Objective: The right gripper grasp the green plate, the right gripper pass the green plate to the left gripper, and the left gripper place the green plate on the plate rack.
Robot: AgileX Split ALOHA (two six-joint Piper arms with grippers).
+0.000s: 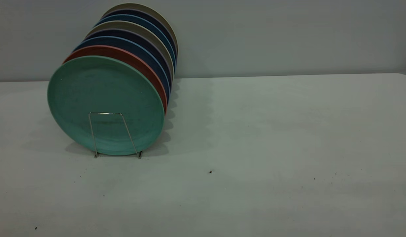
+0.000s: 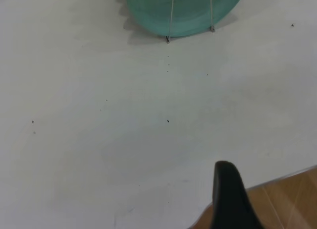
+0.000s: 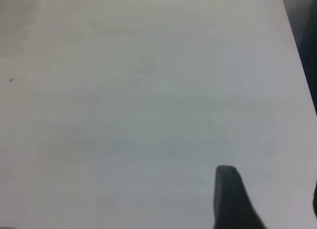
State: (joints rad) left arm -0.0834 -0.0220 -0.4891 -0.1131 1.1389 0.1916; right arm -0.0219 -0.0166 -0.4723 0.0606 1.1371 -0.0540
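The green plate (image 1: 105, 98) stands upright in the front slot of the plate rack (image 1: 105, 113), facing the camera, with its lower edge on the table. Its lower part and two rack wires (image 2: 171, 16) also show in the left wrist view (image 2: 188, 11). Neither gripper shows in the exterior view. Only a small dark part of my left gripper (image 2: 230, 199) shows, over the table's near edge and well back from the plate. Only a small dark part of my right gripper (image 3: 228, 199) shows, over bare table, with no plate near it.
Behind the green plate the rack holds a salmon-pink plate (image 1: 124, 54), dark blue plates (image 1: 140, 52) and grey ones in a row. The white table (image 1: 272, 148) stretches to the right. Its edge and the wooden floor (image 2: 292, 199) show by the left gripper.
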